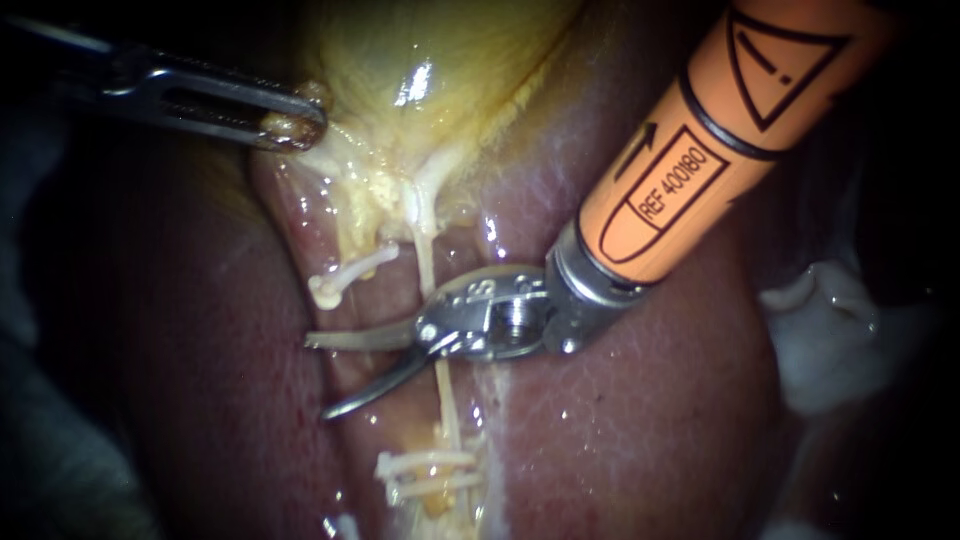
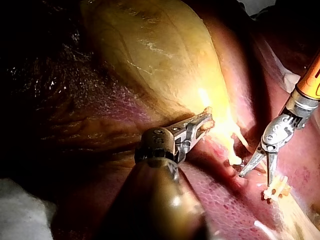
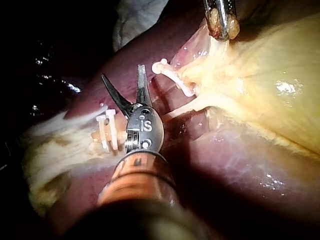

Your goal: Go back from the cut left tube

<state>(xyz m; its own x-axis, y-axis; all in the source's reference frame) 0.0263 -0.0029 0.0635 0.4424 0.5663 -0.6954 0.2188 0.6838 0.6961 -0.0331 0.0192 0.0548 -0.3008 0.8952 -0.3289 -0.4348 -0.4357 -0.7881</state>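
Observation:
My right instrument (image 1: 318,377), on an orange shaft, has two thin blades standing open with nothing between them. They lie over the liver (image 1: 650,420), just below the cut left tube's stump (image 1: 350,270), which carries a white clip. The right tube (image 1: 425,245) runs whole from the gallbladder (image 1: 440,60) down behind the blades' hinge to several white clips (image 1: 425,470). My left instrument (image 1: 295,128) is shut on the gallbladder's lower edge. In the right wrist view the open blades (image 3: 122,72) point past the clipped stump (image 3: 170,72). In the left wrist view the jaws (image 2: 202,122) pinch yellow tissue.
White gauze (image 1: 830,330) lies to the left of the liver. Dark red liver surface surrounds the tubes on both sides. More pale gauze (image 3: 135,20) shows ahead of the blades in the right wrist view.

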